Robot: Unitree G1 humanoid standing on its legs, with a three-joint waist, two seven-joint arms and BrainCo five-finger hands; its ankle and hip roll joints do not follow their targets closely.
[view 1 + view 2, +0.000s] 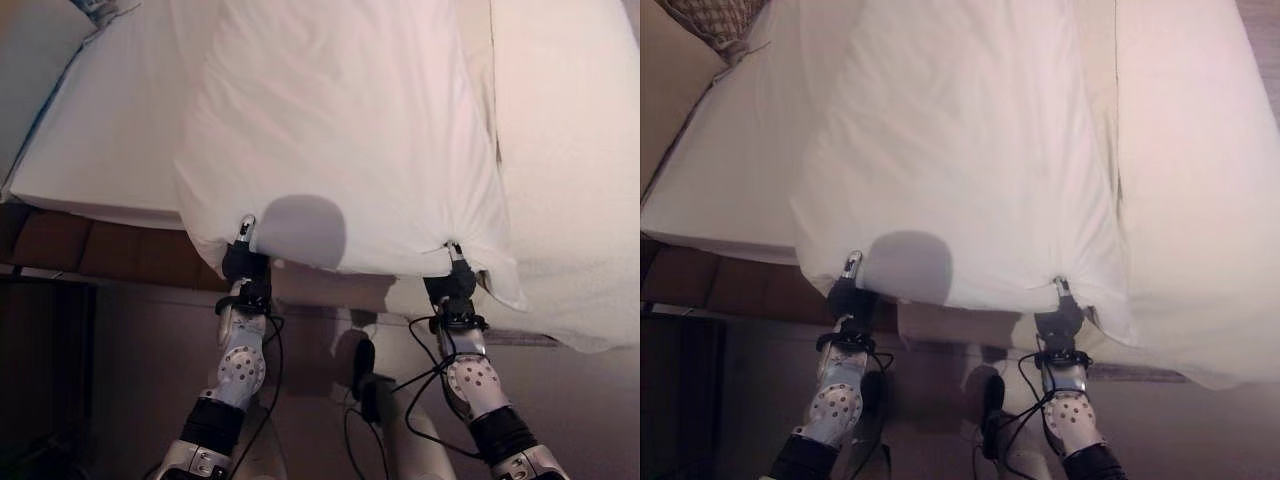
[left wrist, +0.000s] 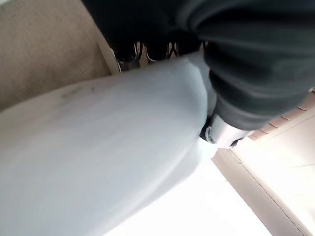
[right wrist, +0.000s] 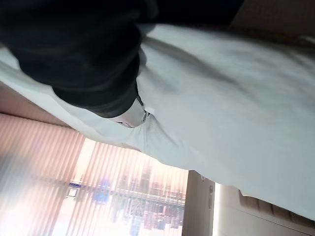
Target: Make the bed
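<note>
Both arms are up at the foot edge of the bed [image 1: 90,190], and a white duvet [image 1: 340,120] is stretched between them, running up the middle of the mattress and spilling a little over the near edge. The left hand [image 1: 245,262] has the duvet's near left corner, cloth bunched where a silver finger pokes up through it; in the left wrist view the thumb [image 2: 221,132] presses into the white fabric, so that hand is pinching the duvet. Over at the near right corner, the right hand [image 1: 455,283] grips too, puckers radiating from it, thumb [image 3: 130,115] dug into the cloth. A patterned pillow [image 1: 715,20] sits at the far left corner.
</note>
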